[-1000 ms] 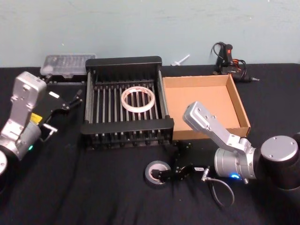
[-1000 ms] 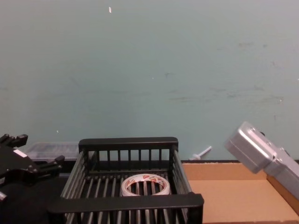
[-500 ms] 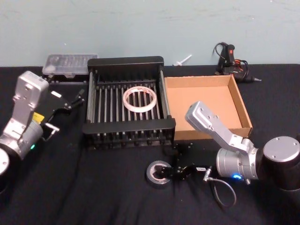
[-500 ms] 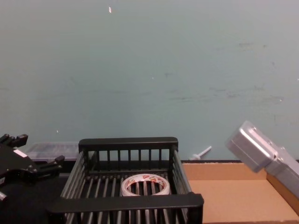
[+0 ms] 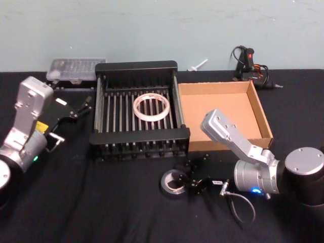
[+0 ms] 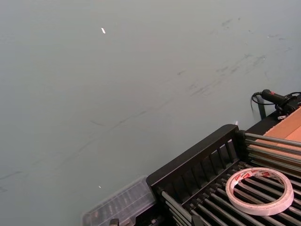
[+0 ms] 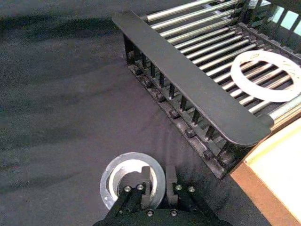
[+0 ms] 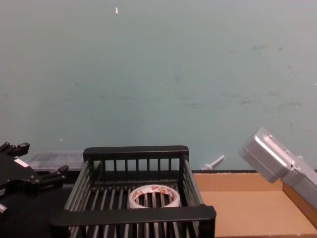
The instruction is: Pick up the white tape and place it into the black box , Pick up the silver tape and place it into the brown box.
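Red print circles the core of the white tape (image 5: pixel 150 107), too small to read; that one roll lies flat, hole up, inside the black box (image 5: pixel 138 150). One silver tape (image 5: pixel 173 183) also lies flat, hole up, on the table just in front of the black box. Right gripper (image 7: pixel 157 184) pinches its wall, one finger in the hole, one outside. One brown box (image 5: pixel 223 111) touches the black box's right side. Left gripper (image 5: pixel 80 108) hangs open left of it.
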You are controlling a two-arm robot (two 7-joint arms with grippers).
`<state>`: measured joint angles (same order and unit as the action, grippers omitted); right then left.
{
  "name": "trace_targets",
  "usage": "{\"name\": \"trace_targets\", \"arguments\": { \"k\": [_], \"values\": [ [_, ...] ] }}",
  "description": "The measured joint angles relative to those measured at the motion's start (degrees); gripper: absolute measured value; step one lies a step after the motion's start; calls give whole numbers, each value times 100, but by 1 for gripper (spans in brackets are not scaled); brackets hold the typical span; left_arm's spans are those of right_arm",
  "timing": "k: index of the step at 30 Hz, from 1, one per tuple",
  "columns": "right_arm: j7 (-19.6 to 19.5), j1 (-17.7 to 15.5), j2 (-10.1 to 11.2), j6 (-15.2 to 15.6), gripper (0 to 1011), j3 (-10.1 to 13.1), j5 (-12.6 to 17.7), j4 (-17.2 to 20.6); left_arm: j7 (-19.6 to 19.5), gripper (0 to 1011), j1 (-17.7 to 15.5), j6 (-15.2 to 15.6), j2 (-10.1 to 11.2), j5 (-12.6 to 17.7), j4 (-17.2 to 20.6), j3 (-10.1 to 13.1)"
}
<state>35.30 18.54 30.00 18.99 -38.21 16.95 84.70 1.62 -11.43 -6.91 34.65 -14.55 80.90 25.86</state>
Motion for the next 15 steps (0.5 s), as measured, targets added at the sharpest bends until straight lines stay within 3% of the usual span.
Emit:
{"name": "trace_targets", "arguments": {
  "k": [3,15],
  "values": [
    [0,0,0,0,162,0,0,0,0,1001,0,0,0,0,0,0],
    [72,-42,85,-128,158,50,106,133,0,1001,0,0,0,0,0,0]
  ]
}}
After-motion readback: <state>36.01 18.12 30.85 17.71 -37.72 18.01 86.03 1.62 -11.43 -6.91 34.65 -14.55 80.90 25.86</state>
